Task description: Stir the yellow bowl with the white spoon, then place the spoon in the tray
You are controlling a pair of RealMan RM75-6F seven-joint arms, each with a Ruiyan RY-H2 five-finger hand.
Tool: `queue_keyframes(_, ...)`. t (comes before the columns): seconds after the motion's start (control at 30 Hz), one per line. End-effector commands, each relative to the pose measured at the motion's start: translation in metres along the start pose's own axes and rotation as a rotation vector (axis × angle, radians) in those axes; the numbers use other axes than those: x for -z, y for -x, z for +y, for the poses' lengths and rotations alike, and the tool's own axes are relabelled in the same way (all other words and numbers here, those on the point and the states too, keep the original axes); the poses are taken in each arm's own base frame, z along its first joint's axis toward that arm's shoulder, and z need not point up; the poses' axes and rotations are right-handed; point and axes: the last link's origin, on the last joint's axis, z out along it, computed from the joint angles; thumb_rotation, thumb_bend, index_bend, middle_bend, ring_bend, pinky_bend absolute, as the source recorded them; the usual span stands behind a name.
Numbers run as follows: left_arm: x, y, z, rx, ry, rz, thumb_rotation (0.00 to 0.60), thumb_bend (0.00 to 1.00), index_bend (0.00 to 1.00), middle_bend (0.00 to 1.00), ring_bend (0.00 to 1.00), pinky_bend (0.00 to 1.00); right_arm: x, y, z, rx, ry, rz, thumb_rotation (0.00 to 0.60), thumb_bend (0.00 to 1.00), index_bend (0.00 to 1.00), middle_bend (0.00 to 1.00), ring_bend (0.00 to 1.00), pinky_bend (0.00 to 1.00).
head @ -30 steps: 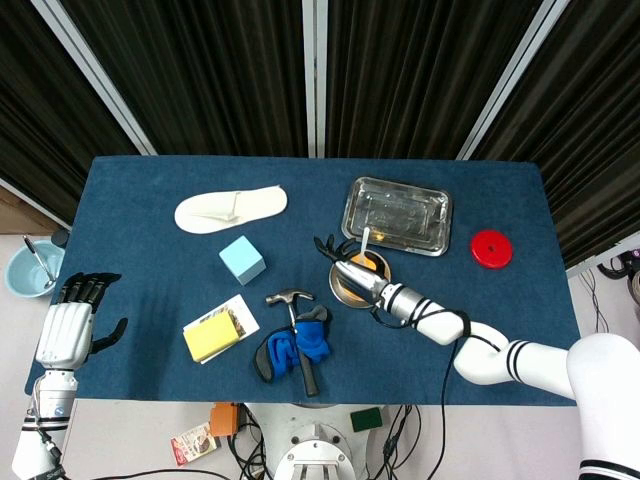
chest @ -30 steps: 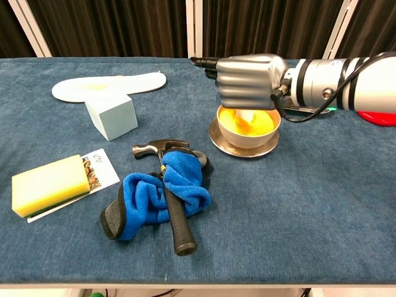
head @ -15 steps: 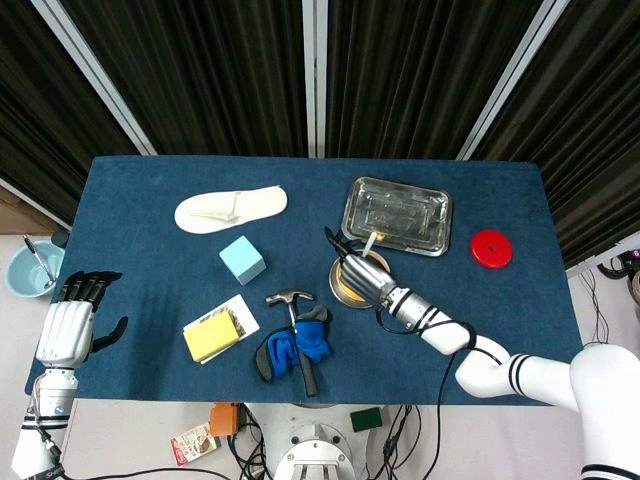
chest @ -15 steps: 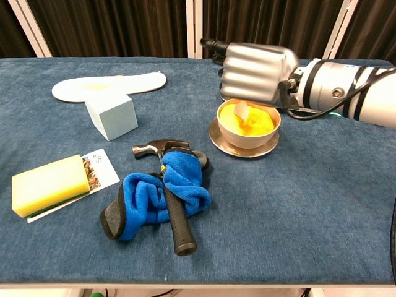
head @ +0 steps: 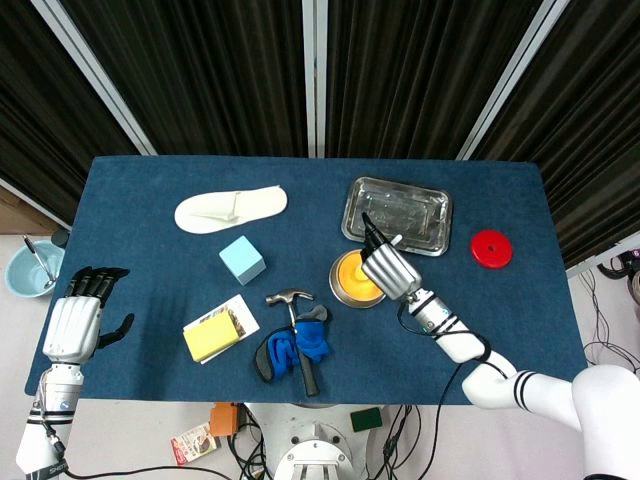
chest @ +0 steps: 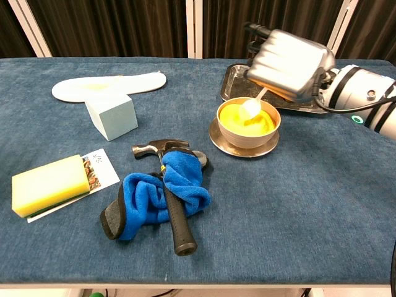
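With the right hand (chest: pixel 289 63) clamped on the white spoon (chest: pixel 252 106) by its handle, the spoon's bowl end sits down inside the yellow bowl (chest: pixel 247 122), tilted down from the hand. Yellow bowl rests on a metal saucer (chest: pixel 242 146), right of table centre; metal tray (head: pixel 397 215) is just beyond it toward the far edge. Left hand (head: pixel 75 318) idles off the near-left corner, fingers spread, nothing in it.

Risks:
- thin grip on the handle, spoon could rotate or slip during transfer
- low carry could clip the tray rim or drag the bowl off its saucer

Chest view shows spoon tip versus bowl height; head view hides that under the hand, but shows bowl-to-tray spacing and the left hand.
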Motion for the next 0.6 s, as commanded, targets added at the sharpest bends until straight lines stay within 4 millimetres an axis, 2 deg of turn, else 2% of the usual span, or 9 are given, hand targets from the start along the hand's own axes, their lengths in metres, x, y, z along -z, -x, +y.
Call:
queue_keyframes(0.03,-0.002,-0.002,0.003,-0.003,0.009,0.003,0.600,0.26,0.21,0.21,0.15,0.12,0.006,0.006,0.002,-0.095,0.061,-0.004,0.600,0.51,0.75,0.44,0.22,0.00)
queue_keyframes(0.23,-0.004,-0.004,0.007,-0.012,0.015,0.001,0.600,0.26,0.21,0.21,0.15,0.12,0.009,0.006,0.012,-0.193,0.118,0.013,0.600,0.51,0.75,0.44,0.23,0.00)
queue_keyframes(0.4,-0.005,-0.006,0.010,-0.016,0.020,0.004,0.600,0.26,0.21,0.21,0.15,0.12,0.009,0.003,0.019,-0.208,0.131,0.022,0.600,0.51,0.75,0.44,0.24,0.00)
queue_keyframes(0.6,-0.005,-0.006,0.011,-0.020,0.023,0.001,0.600,0.26,0.21,0.21,0.15,0.12,0.003,-0.004,0.022,-0.067,0.042,0.050,0.600,0.51,0.75,0.44,0.24,0.00)
